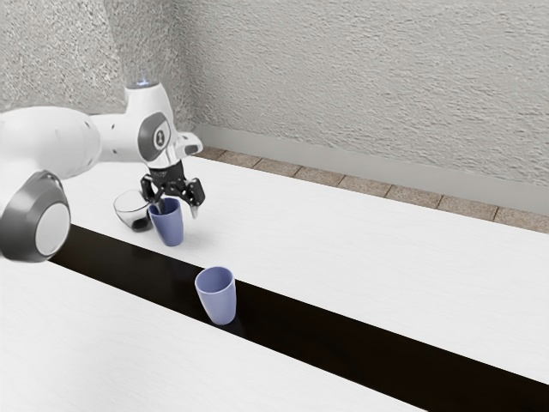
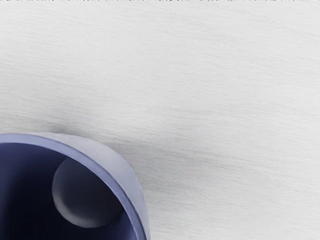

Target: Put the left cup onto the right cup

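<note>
Two blue cups stand upright on the table. The left cup (image 1: 167,225) sits on white surface at the edge of the black strip; the right cup (image 1: 215,294) stands on the strip, nearer the camera. My gripper (image 1: 177,209) hangs at the left cup's rim, open, with one finger (image 1: 159,207) dipping inside the cup's mouth and the other (image 1: 196,204) outside its wall toward the exterior view's right. In the wrist view the left cup's rim and dark inside (image 2: 127,185) lie just under my hand.
A clear glass bowl (image 1: 130,209) rests right behind the left cup, toward the exterior view's left. A wide black strip (image 1: 343,335) crosses the white table (image 1: 360,249) diagonally. A tiled floor and grey wall lie beyond the table's far edge.
</note>
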Motion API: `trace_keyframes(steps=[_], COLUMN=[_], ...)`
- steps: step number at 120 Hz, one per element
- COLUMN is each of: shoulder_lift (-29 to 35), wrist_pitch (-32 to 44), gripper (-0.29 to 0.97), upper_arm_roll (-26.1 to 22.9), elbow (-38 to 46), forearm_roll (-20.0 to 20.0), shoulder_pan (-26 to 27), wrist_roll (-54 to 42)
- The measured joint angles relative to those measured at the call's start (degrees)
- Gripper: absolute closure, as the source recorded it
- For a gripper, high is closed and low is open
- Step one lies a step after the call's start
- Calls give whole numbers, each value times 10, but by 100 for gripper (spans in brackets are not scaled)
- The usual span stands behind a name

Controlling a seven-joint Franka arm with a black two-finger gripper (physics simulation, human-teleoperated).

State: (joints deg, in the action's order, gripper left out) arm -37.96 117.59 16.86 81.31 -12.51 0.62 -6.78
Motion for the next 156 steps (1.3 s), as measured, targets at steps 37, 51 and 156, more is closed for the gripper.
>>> trace_keyframes(steps=[37,51,156], shoulder_lift=[-6,-6,72], wrist_pitch=[16,19,-9], gripper=[38,58,78], upper_arm_roll=[1,2,4], elbow=[4,5,13], forearm_roll=[-9,-9,24], shoulder_pan=[0,1,38], wrist_roll=[-1,0,11])
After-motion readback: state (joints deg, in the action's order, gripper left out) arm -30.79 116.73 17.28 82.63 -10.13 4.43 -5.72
